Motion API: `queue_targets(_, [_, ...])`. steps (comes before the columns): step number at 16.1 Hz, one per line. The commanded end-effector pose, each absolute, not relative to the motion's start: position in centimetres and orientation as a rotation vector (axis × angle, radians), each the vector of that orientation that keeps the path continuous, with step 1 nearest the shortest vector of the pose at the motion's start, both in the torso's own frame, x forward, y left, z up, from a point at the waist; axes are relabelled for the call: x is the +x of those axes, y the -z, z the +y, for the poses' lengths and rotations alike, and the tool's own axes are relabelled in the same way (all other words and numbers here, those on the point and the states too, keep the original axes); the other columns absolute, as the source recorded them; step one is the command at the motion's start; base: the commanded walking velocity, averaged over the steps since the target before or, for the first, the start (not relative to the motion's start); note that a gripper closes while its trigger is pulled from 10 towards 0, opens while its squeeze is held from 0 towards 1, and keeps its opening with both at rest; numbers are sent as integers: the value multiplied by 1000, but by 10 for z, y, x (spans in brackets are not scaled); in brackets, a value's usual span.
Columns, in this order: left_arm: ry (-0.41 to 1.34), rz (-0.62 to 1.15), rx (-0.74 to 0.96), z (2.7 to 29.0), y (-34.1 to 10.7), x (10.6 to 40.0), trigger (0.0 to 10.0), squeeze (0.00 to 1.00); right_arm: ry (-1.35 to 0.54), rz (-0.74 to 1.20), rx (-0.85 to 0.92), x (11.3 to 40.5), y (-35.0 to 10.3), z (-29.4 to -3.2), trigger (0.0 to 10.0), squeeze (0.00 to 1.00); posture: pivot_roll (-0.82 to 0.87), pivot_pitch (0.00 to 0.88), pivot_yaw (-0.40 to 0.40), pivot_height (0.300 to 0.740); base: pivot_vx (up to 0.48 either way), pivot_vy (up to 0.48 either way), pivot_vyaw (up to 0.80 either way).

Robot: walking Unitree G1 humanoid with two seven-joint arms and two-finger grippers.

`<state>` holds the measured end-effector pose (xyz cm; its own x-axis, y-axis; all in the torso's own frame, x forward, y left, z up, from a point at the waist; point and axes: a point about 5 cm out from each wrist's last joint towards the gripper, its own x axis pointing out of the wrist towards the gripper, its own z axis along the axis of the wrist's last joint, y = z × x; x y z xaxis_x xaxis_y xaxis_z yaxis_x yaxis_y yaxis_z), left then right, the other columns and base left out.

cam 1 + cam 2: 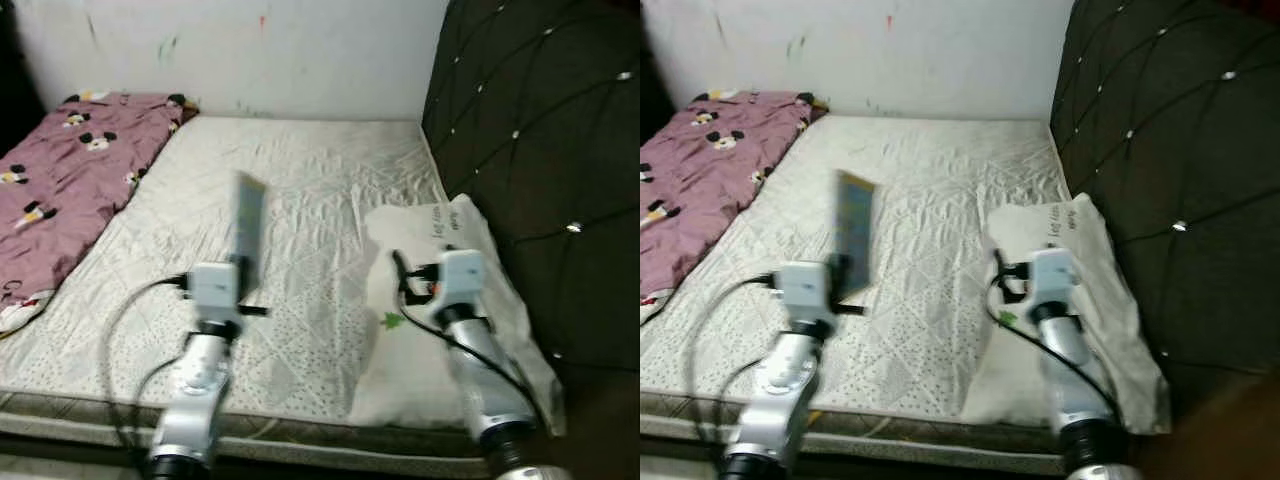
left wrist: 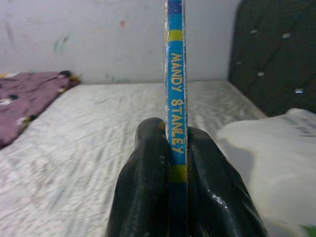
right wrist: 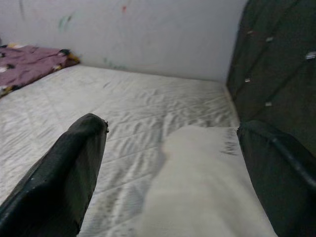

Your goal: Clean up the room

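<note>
the left gripper (image 2: 177, 148) is clamped on a thin blue book (image 2: 176, 84), held upright on edge above the near half of the bed (image 1: 300, 180). the right gripper (image 3: 173, 148) hangs with its fingers (image 3: 69, 168) spread wide, holding nothing, over the white pillow (image 1: 440, 300) at the bed's near right corner, beside the dark headboard (image 1: 540, 130). a pink blanket (image 1: 70, 170) lies along the left edge.

The book (image 2: 176, 98) has a blue spine with yellow bands and lettering. At nine o'clock, a mauve blanket (image 1: 60, 190) carries black-and-white cartoon mice; the mattress (image 1: 300, 200) is cream, quilted, the headboard (image 1: 550, 150) dark, tufted.
</note>
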<state>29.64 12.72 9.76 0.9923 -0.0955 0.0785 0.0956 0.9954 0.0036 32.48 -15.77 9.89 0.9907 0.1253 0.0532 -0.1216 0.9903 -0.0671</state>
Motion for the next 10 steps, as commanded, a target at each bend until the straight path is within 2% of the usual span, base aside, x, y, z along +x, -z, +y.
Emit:
queue_targets(1, [71,-128,8,136,-108,298,10000,0,-149,-66,-51,326,-101,-149,10000,0,2,0,29,740,0,0,0])
queue_targets(8, [77,-128,-8,136,-108,299,10000,0,-158,-55,-43,327,-99,-146,10000,0,6,0,30,740,0,0,0])
queue_targets(10, [75,-120,-21,136,-107,298,10000,0,-159,-50,-44,327,-98,-146,10000,0,6,0,30,740,0,0,-800])
